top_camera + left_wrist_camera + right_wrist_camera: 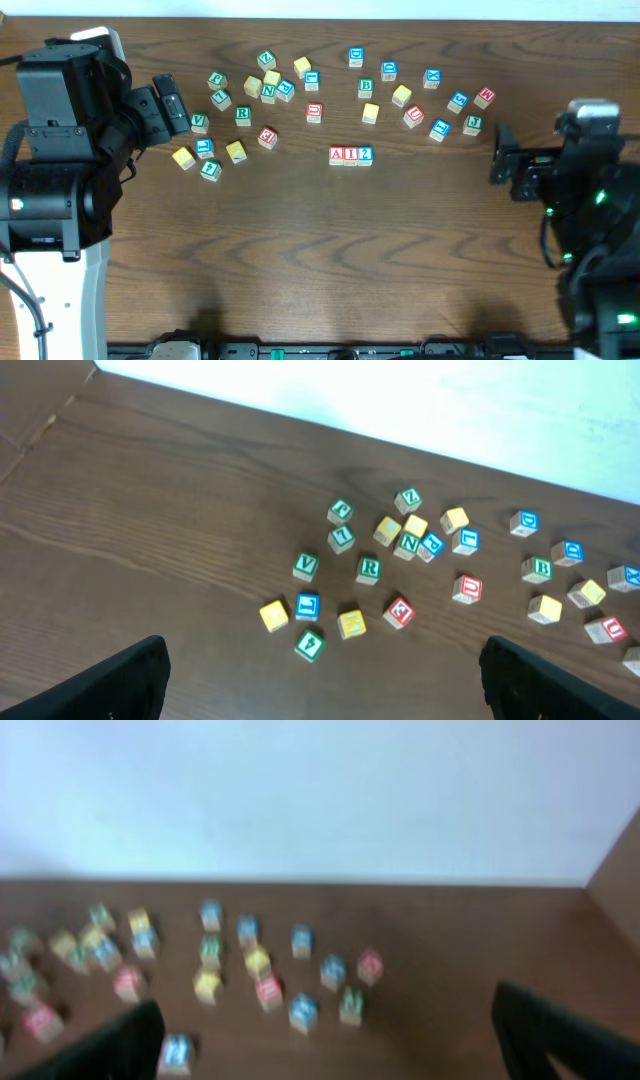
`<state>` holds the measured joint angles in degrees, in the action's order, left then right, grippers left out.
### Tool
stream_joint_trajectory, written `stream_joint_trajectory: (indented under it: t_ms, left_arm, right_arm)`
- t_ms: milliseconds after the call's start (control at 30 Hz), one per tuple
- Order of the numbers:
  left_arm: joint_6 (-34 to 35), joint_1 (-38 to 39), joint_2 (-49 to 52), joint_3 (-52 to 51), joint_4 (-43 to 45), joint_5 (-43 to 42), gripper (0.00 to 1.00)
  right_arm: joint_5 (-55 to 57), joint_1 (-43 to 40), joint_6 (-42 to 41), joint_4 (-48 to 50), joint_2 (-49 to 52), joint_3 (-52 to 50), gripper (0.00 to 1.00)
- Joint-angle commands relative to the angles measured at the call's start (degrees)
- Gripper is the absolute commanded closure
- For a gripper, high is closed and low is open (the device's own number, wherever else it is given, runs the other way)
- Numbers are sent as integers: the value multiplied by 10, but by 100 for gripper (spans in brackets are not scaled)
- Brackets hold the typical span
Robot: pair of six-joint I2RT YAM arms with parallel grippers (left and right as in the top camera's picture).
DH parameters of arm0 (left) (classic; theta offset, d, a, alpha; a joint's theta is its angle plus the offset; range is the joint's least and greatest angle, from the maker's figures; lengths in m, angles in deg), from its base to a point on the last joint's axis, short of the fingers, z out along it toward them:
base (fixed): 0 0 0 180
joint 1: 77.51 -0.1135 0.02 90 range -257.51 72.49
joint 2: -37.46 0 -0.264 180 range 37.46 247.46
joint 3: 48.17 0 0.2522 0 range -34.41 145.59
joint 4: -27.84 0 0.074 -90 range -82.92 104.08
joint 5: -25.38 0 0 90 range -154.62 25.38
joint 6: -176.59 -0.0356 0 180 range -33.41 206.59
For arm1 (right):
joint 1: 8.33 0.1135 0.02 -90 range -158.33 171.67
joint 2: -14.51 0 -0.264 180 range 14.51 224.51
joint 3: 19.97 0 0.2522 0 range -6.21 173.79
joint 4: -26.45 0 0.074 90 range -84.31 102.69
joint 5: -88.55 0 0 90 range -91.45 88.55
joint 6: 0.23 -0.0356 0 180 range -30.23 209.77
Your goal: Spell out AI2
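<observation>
The three cubes stand side by side in a row at the table's middle in the overhead view: red "A" (337, 154), red "I" (351, 154), blue "2" (365, 154), touching and reading AI2. My left gripper (172, 99) is open and empty at the far left, well away from the row. My right gripper (501, 156) is open and empty at the right, a good way from the "2". In the left wrist view the open fingers (325, 685) frame scattered letter cubes and the row is out of view. The right wrist view is blurred, with its fingers (330, 1040) open.
Many other letter cubes lie scattered behind the row: a left cluster around a green "R" (243, 115) and yellow cubes (183, 158), and a right cluster around a green "B" (366, 88) and a red cube (484, 97). The table's far edge meets a white wall.
</observation>
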<state>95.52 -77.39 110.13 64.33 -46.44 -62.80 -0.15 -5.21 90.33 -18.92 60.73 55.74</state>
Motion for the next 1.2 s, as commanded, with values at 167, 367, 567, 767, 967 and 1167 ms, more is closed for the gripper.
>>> stream_joint_trajectory:
  t_ms: [167, 367, 567, 767, 967, 1167]
  left_arm:
    - [-8, -1, 3, 9, -1, 1, 2]
    - [-8, -1, 3, 9, -1, 1, 2]
    - [-8, -1, 3, 9, -1, 1, 2]
    - [-8, -1, 3, 9, -1, 1, 2]
    - [-8, -1, 3, 9, -1, 1, 2]
    - [-8, -1, 3, 9, -1, 1, 2]
  right_arm:
    - [-8, -4, 8, 235, -174, -292, 1]
    - [-13, -3, 8, 358, -271, -454, 1]
    - [-14, 0, 8, 411, -357, -562, 1]
    - [-18, 4, 8, 405, -426, -617, 1]
    - [-12, 25, 8, 317, -459, -616, 1]
    - [-21, 26, 8, 273, -457, -616, 1]
